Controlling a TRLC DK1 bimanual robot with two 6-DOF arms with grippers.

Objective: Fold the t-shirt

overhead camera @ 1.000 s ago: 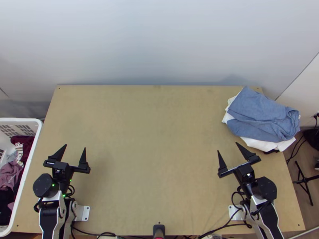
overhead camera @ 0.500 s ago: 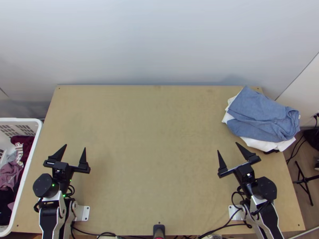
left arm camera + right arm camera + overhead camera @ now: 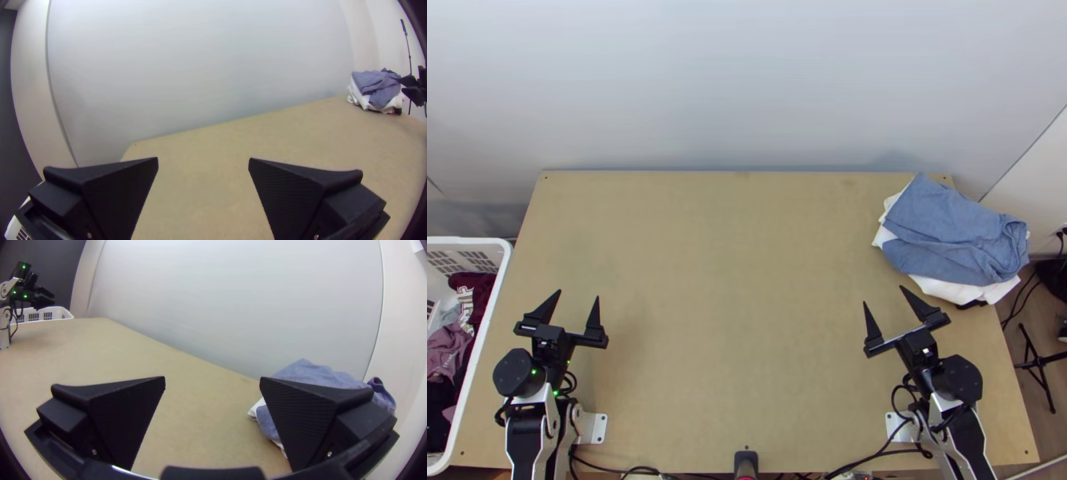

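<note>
On the near side of the table (image 3: 739, 384), the left gripper (image 3: 578, 294) is hanging released, its fingers standing well apart and gripping nothing. The right gripper (image 3: 883, 294) is doing the same, its open fingers pointing toward the far side. Beside the table's left edge, a white basket (image 3: 467, 240) is holding bunched clothes, among them a purple garment (image 3: 447, 348) and, a little farther off, a dark red garment (image 3: 481, 286) that is showing pale lettering. Toward the far right corner, a blue garment (image 3: 947, 228) is lying loosely folded over white cloth (image 3: 947, 292), part of the pile overhanging the edge. Which piece is being meant as the t-shirt, I cannot tell: it may be waiting in the basket or already be resting on the pile. Neither arm is handling cloth, so the work is probably sitting between garments; if one is still needing folding, the next move is calling for picking it out and spreading it flat
</note>
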